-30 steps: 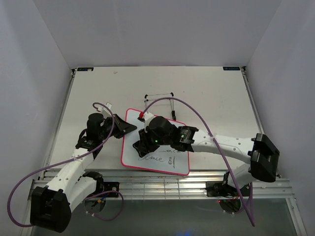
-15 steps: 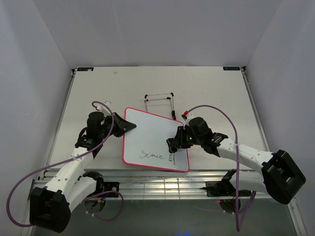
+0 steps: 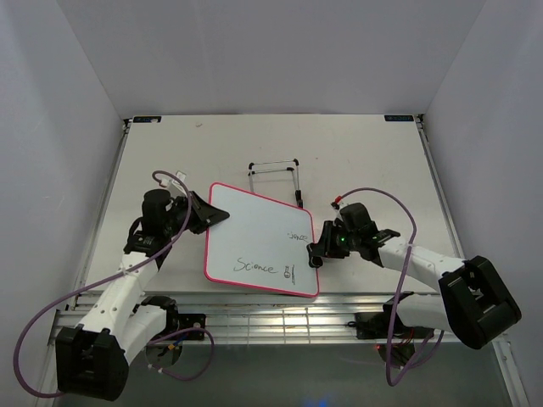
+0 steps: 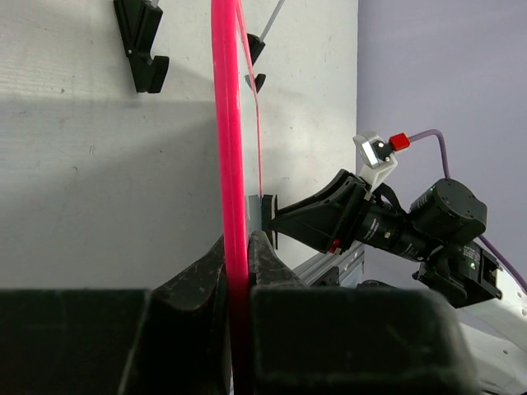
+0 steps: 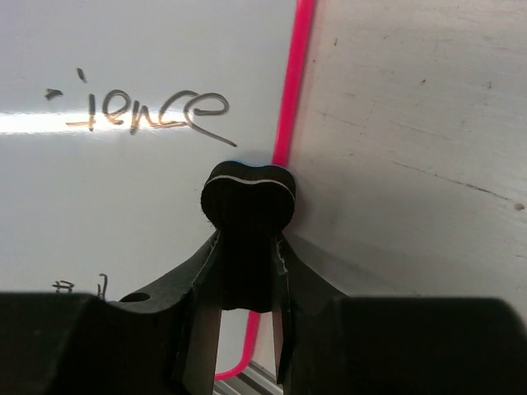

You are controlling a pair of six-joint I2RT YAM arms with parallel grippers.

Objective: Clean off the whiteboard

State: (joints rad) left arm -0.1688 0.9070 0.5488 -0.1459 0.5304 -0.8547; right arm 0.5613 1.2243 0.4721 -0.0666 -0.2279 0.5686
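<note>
I am judging the erasing unfinished: the pink-framed white rectangular whiteboard (image 3: 254, 237), lying just on the near side of the thin wire easel stand (image 3: 274, 165), is showing 2 black handwritten scrawls (image 3: 257, 267), while my left gripper (image 4: 237, 247) is pinching its frame and my right gripper (image 5: 245, 255) is clamping the small black bone-shaped eraser (image 5: 247, 193) at its right edge.

Left wrist view shows the whiteboard (image 4: 229, 123) edge-on, face hidden; overhead, its smaller scribble (image 3: 297, 236) looks too small to read.
</note>
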